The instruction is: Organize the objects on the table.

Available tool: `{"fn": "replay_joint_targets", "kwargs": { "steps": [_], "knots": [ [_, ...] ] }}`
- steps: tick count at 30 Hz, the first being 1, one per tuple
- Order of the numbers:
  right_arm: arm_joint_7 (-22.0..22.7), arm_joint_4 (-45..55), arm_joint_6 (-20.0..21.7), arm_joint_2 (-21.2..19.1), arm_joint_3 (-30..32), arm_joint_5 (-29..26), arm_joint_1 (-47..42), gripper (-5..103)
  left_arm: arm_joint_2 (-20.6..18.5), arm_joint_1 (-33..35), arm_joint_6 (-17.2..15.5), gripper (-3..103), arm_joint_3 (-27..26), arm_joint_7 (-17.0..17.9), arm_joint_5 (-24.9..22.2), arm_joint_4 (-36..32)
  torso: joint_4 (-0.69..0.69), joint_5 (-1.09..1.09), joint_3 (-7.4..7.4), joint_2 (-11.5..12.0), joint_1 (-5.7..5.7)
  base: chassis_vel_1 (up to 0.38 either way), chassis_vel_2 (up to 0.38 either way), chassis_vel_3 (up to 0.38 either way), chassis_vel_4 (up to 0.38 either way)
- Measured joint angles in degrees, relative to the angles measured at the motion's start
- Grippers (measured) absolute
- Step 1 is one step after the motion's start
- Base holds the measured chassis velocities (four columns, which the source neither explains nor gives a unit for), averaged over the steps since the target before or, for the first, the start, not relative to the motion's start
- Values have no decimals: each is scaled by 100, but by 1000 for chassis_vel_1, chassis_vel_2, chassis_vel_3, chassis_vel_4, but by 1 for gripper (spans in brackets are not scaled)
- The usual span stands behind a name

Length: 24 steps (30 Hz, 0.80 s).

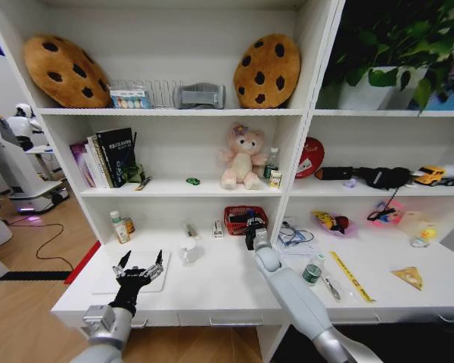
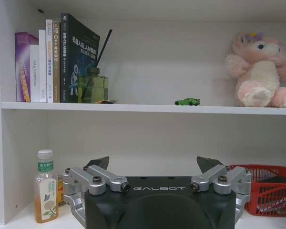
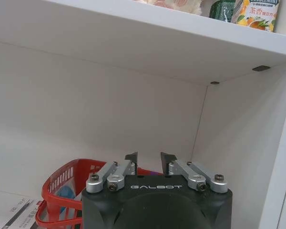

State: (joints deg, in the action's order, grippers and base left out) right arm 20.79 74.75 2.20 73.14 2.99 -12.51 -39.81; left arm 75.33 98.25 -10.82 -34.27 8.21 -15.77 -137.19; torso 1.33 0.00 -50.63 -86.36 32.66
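Note:
My left gripper (image 1: 141, 259) (image 2: 155, 164) hangs open over the flat white board (image 1: 106, 286) at the left end of the white table (image 1: 219, 291). My right gripper (image 1: 251, 233) (image 3: 149, 160) is at the red basket (image 1: 233, 221) (image 3: 62, 183) by the back wall under the shelf. To the right of that arm, a small green-capped bottle (image 1: 312, 274), a pen (image 1: 330, 286) and a yellow ruler (image 1: 352, 276) lie on the table. A tiny green toy car (image 1: 193, 181) (image 2: 187, 101) sits on the shelf above.
A tea bottle (image 1: 119, 227) (image 2: 45, 186) and a white cup (image 1: 188, 249) stand behind the board. Books (image 2: 57, 59), a green diffuser (image 2: 92, 86) and a pink plush toy (image 1: 242, 157) fill the shelf overhead. More small clutter lies on the right section of the desk (image 1: 408, 257).

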Motion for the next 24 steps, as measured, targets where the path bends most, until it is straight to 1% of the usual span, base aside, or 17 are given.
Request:
{"fn": "replay_joint_targets", "kwargs": {
  "steps": [1,3,4,5,7,9,10,11,12,13,14,15,16,18,19,22,24],
  "knots": [
    [41,48,12,-9,-5,12,-32,37,0,0,0,100,0,0,0,0,0,0,0,0,0,0,0,0,0],
    [71,78,15,-16,-6,37,-53,37,0,0,0,100,0,0,0,0,0,0,0,0,0,0,0,0,0],
    [140,133,19,-29,-6,66,-83,47,0,0,0,100,0,0,0,0,0,0,0,0,0,0,0,0,0],
    [140,133,19,-29,-6,66,-83,47,0,0,0,100,0,0,0,0,0,0,0,0,0,0,0,0,0],
    [414,452,208,-119,-27,48,-193,58,0,0,0,100,0,0,0,0,-1,0,0,0,0,0,0,0,0],
    [578,691,377,-186,-54,-107,-270,63,0,0,0,100,0,0,0,0,-1,0,0,0,0,0,0,0,0],
    [758,988,604,-268,-95,-466,-367,63,0,0,0,100,0,0,0,0,0,0,0,0,0,0,0,0,0],
    [758,988,604,-268,-95,-466,-367,63,0,0,0,100,0,0,0,0,0,0,0,0,0,0,0,0,0],
    [1147,1560,1039,-417,-183,-1241,-529,69,0,1,0,100,0,0,0,0,0,1,0,0,0,0,0,0,0],
    [1300,1782,1198,-469,-207,-1502,-586,69,0,0,0,100,0,0,0,0,0,1,0,0,0,0,0,0,0],
    [1689,2353,1551,-605,-255,-2071,-724,80,0,0,0,100,1,0,0,0,0,0,1,0,0,0,0,0,0],
    [1942,2635,1714,-695,-291,-2357,-790,85,-1,0,0,100,0,0,0,0,0,0,1,0,-1,0,0,0,0],
    [1942,2635,1714,-695,-291,-2357,-790,85,-1,0,0,100,0,0,0,0,0,0,1,0,-1,0,0,0,0],
    [2598,3218,2109,-932,-352,-3177,-904,96,0,0,0,100,0,0,0,0,0,0,1,-1,-2,0,0,0,0],
    [2598,3218,2109,-932,-352,-3177,-904,96,0,0,0,100,0,0,0,0,0,0,1,-1,-2,0,0,0,0],
    [3313,3711,2690,-1232,-266,-4094,-1090,100,0,0,0,100,0,0,0,0,-1,1,1,-1,-1,0,0,0,0],
    [3399,3879,3100,-1431,-19,-4457,-1319,100,0,1,0,100,0,2,0,0,1,1,1,-1,-1,0,0,0,0]
  ]
}}
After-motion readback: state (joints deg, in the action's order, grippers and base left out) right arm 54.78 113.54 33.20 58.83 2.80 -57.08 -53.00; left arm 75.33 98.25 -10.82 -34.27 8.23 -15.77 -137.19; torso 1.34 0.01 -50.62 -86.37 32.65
